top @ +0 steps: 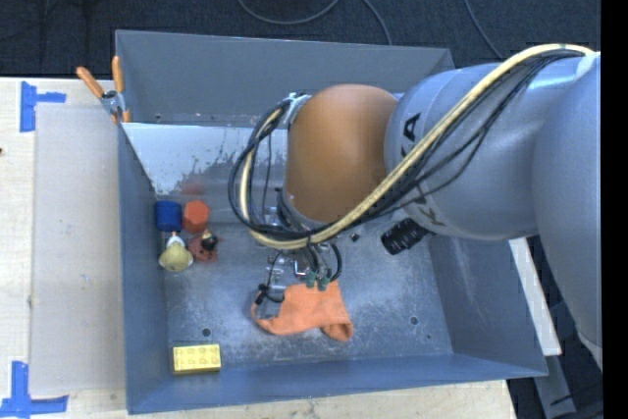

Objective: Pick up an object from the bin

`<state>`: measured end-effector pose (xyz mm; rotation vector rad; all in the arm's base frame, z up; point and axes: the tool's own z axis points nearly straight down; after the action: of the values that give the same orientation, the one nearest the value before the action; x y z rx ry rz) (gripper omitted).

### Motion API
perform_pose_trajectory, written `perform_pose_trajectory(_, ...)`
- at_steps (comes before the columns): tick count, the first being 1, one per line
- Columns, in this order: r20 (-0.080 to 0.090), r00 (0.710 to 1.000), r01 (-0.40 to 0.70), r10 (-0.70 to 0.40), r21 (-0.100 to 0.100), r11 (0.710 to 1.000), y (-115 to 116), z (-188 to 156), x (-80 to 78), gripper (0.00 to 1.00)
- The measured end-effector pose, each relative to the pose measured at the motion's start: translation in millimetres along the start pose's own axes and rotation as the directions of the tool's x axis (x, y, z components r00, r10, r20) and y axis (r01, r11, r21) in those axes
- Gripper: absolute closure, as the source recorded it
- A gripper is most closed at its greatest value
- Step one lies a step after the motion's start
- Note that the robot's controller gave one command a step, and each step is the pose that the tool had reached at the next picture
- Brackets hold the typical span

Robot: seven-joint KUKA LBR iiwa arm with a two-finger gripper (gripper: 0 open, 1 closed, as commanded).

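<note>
Gripper [276, 288], opening not determinable, sits on the left edge of the crumpled orange cloth [312, 314] at lower centre of the bin [294, 93]; risk: catching only a thin fold would let the limp fabric slip free.

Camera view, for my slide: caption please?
Gripper over crumpled orange cloth in grey metal bin.
</note>
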<state>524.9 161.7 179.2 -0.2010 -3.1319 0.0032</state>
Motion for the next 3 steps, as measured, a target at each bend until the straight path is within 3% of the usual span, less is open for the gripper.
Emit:
perform_pose_trajectory(1,-0.003,1.000,0.020,-0.020,-0.001,1.000,-8.2,-0.7,-2.9,0.00)
perform_pose_trajectory(2,-0.003,1.000,-0.030,0.030,0.001,1.000,-17.5,17.7,2.6,0.00)
perform_pose_trajectory(3,-0.006,0.980,0.200,-0.200,-0.001,0.980,-35.0,27.1,11.7,0.00)
